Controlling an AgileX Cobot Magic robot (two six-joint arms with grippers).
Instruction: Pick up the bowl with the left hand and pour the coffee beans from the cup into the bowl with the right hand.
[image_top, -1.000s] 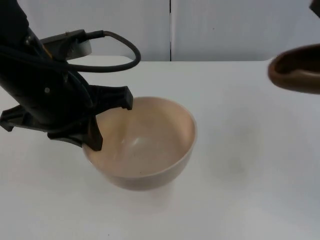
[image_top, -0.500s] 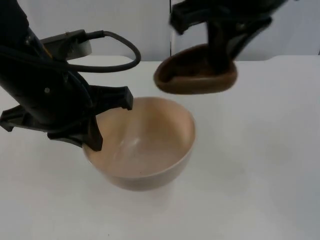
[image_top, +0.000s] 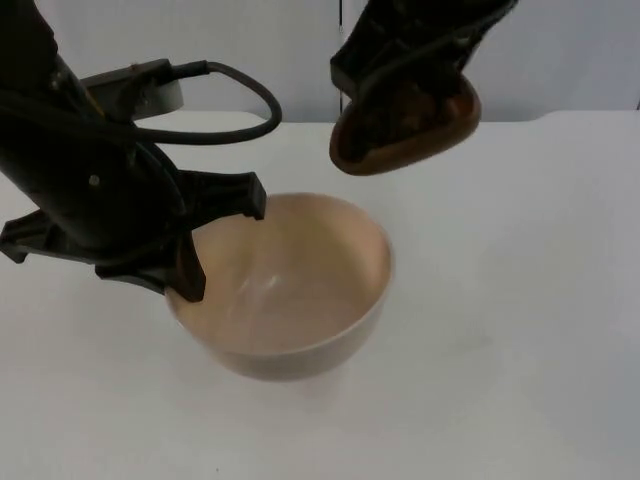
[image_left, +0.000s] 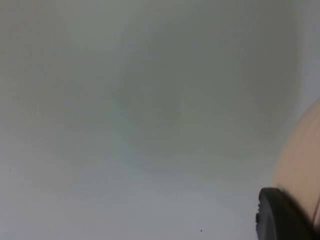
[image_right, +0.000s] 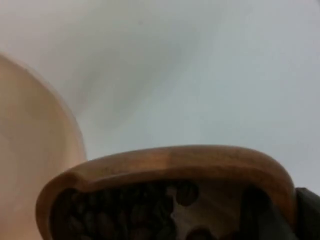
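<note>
White table top (image_top: 520, 330), grey partition wall (image_top: 250, 50) behind. Left gripper (image_top: 215, 240) pinches the near-left rim of the beige bowl (image_top: 290, 290); one finger sits inside the wall, one outside. Whether the bowl is clear of the table, I cannot tell. Its inside looks empty.

Right gripper (image_top: 420, 75) pinches the brown cup (image_top: 405, 125), held above and just behind the bowl's far rim, tipped with its mouth leaning toward the bowl. In the right wrist view, coffee beans (image_right: 130, 215) lie packed inside the cup.

Step in hand: the pour. Judgement: bring the cup's lip further over the bowl's middle before tipping more, then roll the wrist slowly so the beans slide rather than bounce out. Left arm should hold the bowl steady and level.
</note>
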